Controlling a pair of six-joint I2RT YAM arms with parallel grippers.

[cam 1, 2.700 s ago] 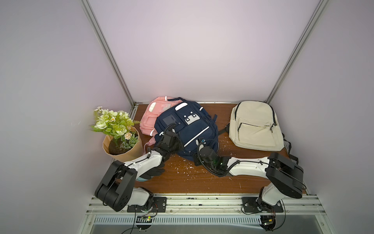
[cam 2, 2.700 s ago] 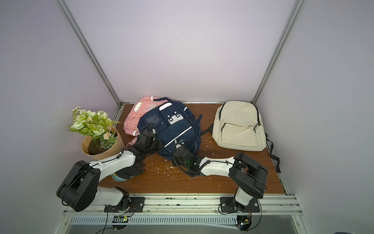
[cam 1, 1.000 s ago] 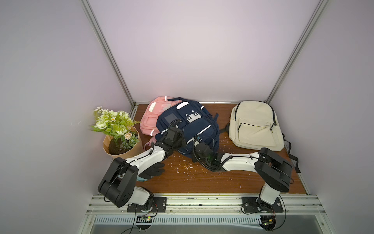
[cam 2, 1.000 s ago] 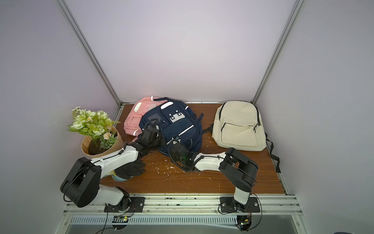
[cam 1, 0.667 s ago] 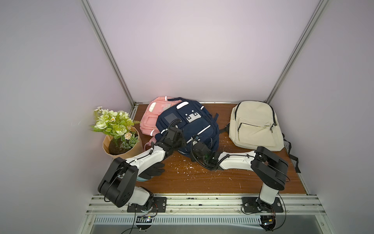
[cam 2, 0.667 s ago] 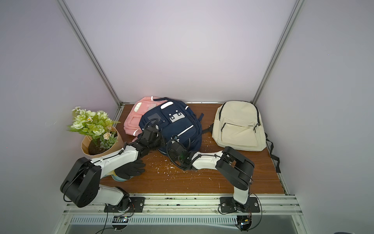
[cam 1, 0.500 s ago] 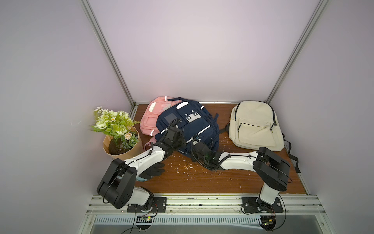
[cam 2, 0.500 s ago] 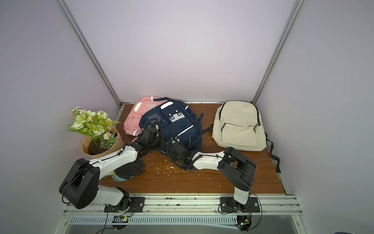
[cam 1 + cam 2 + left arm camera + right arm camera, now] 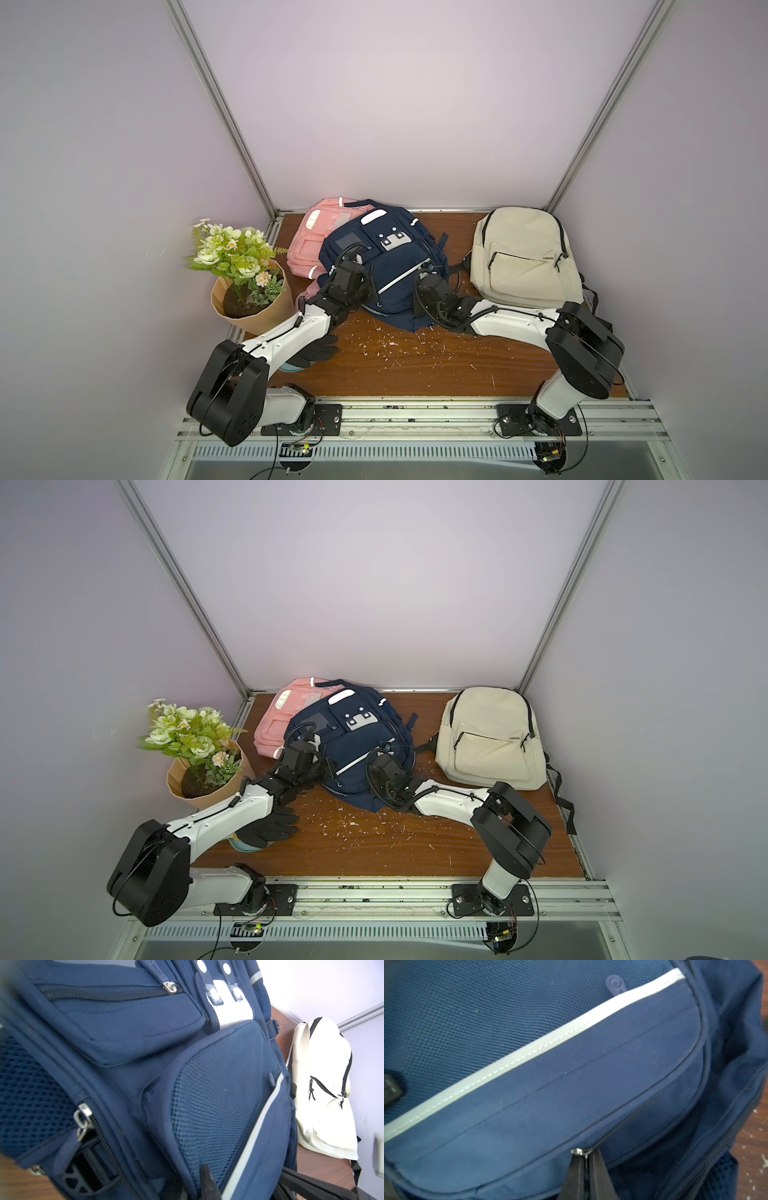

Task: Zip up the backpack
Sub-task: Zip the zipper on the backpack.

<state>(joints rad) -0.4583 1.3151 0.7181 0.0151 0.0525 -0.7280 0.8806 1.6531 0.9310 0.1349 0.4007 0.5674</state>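
— Right wrist view: what has the right gripper [image 9: 586, 1156] got?
— Its two black fingers are pressed together on the silver zipper pull [image 9: 578, 1151] of the navy backpack [image 9: 390, 266], just below the grey reflective strip [image 9: 529, 1051]. The embossed rubber tab [image 9: 615, 984] beyond it is unreadable.
— And the left gripper [image 9: 197, 1183]?
— Nipped narrow on a fold of the same bag, at its 8 o'clock edge. A second silver slider [image 9: 83, 1113] shows only in the left wrist view.
— Where does the bag lie?
— Toward 10 o'clock on the wooden table [image 9: 415, 374].
— Any writing?
— A small dark label on the beige backpack [image 9: 523, 257], at 3 o'clock from the navy one, is too small to read.
— Around it?
— The pink backpack [image 9: 307, 241] lies at 10 o'clock, partly under the navy one. The flower pot [image 9: 249, 299] is at 9 and the black glove [image 9: 316, 353] at 7, beneath the left arm. In both top views the wrists hide the fingertips.
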